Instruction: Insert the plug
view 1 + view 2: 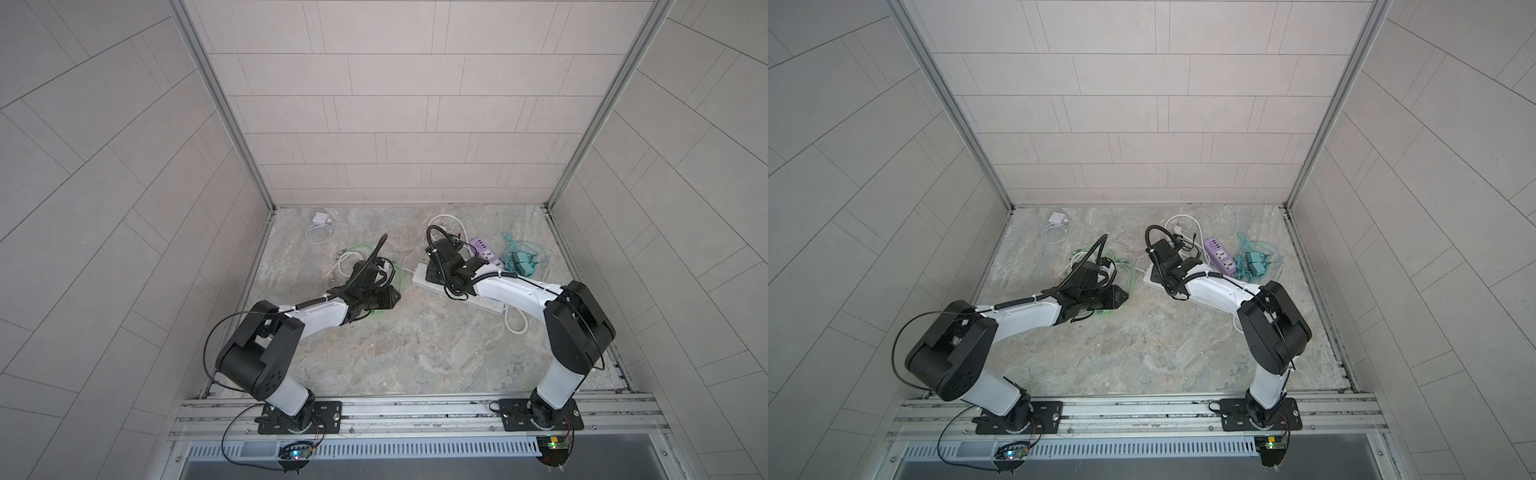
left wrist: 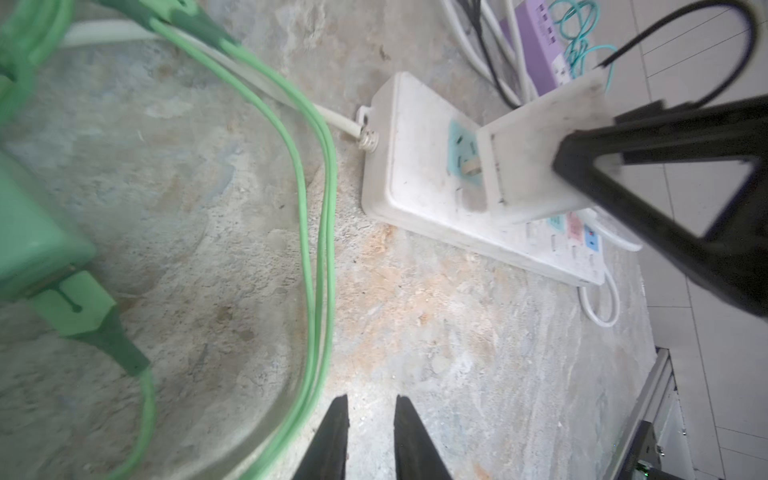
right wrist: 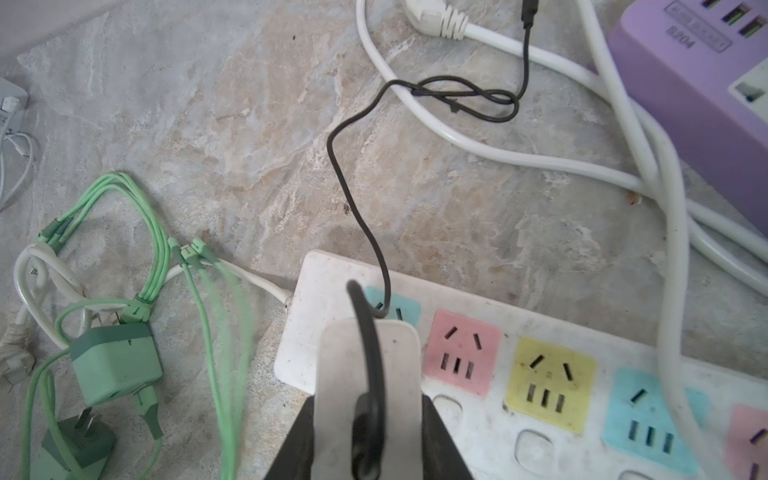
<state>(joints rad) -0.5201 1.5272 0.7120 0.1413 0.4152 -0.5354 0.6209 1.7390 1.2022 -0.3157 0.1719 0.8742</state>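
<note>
Nearest, the white plug (image 3: 365,374): my right gripper (image 3: 368,440) is clamping it, tilted, over the end teal socket (image 2: 459,145) of the white strip (image 2: 415,116), with a prong at the slots. I am judging this the insertion step. The next move is calling for levelling, then a straight press down. My left gripper (image 2: 371,419) is hanging parted and empty above the worktop (image 2: 457,353). Counting: two strips, this one and a purple strip (image 3: 685,83); two green chargers (image 3: 114,361).
</note>
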